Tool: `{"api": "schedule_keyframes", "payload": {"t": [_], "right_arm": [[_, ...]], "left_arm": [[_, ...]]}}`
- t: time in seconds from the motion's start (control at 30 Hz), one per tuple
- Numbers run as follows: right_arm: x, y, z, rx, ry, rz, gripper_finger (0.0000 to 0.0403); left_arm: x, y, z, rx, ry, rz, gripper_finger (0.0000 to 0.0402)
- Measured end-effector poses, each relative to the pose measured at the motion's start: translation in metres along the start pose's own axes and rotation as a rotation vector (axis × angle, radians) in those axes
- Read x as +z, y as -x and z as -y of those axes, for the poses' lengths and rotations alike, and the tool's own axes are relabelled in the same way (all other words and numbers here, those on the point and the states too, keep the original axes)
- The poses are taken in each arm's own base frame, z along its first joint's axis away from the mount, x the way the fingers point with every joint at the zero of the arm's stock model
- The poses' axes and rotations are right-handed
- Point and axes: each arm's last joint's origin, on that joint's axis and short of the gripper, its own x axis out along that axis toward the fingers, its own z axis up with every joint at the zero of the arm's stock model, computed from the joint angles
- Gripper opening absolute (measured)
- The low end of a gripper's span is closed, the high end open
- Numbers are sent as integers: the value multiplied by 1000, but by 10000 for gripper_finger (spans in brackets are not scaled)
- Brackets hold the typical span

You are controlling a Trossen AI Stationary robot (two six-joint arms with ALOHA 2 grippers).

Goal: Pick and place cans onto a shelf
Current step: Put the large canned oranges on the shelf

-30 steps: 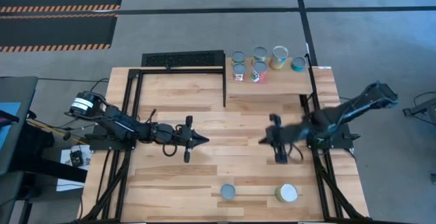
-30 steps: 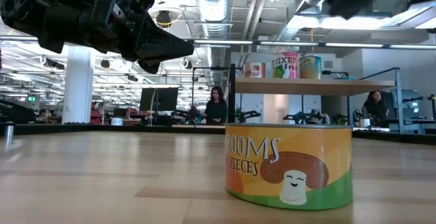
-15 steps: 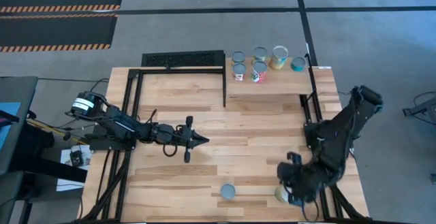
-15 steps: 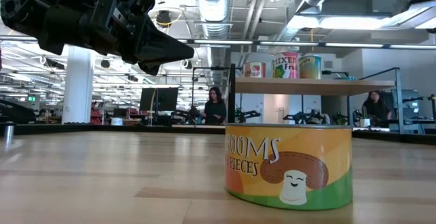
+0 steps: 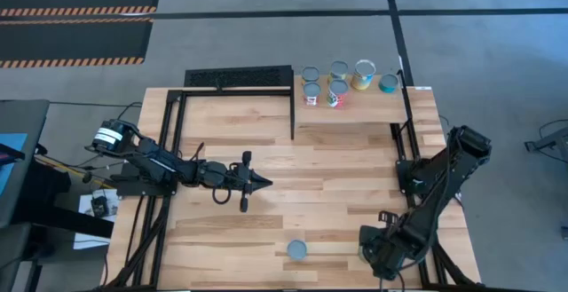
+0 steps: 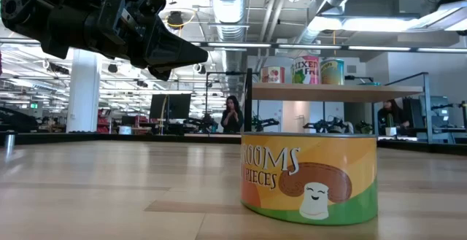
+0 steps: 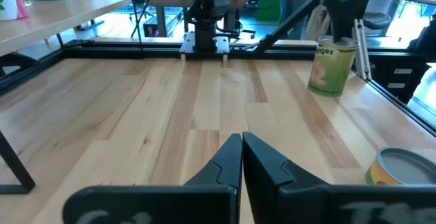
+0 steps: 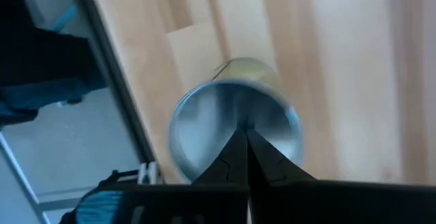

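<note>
Two cans stand on the table near its front edge. The mushroom-label can (image 5: 296,250) (image 6: 309,178) has a grey top. The yellow-green can (image 7: 332,66) (image 8: 235,122) sits under my right gripper (image 5: 376,251) (image 8: 242,139), which is shut, points down and hangs over the can's silvery top. My left gripper (image 5: 259,183) (image 7: 242,144) is shut and empty above the table's middle. Several cans (image 5: 337,83) stand on the light wood shelf (image 5: 355,114) at the far right; they also show in the low view (image 6: 305,70). My right gripper's shut fingertips stand over the middle of the yellow-green can's top (image 8: 225,118), coming from above. I cannot tell whether they touch it. The can stands upright on the table.
A black perforated rack (image 5: 238,77) lies at the far edge, left of the shelf. Black frame bars (image 5: 293,106) run along the shelf and both table sides. Bare tabletop (image 5: 311,194) lies between the arms. People show in the room behind the table (image 6: 231,114).
My right gripper has swung from the table's middle right toward the near edge. It has tipped to point down and now hangs over the yellow-green can, covering it in the high view. The cans have stayed where they were.
</note>
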Motion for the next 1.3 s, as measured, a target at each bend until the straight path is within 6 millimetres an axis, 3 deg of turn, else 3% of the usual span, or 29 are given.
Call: {"api": "schedule_keyframes", "payload": {"t": [0.3, 0.57, 0.73, 0.9, 1.07, 1.3], "right_arm": [[24, 1, 21, -99, 16, -8, 6], [34, 10, 43, -250, 6, 29, 7], [29, 22, 39, -157, 24, 72, 7], [26, 16, 25, -59, 64, 70, 5], [25, 5, 24, -124, 71, 17, 4], [35, 5, 35, -175, 51, 5, 4]], "left_arm": [[0, 0, 0, 0, 0, 0, 2], [0, 0, 0, 1, 0, 0, 2], [0, 0, 0, 1, 0, 0, 2], [0, 0, 0, 0, 0, 0, 2], [0, 0, 0, 1, 0, 0, 2], [0, 0, 0, 1, 1, 0, 2]]}}
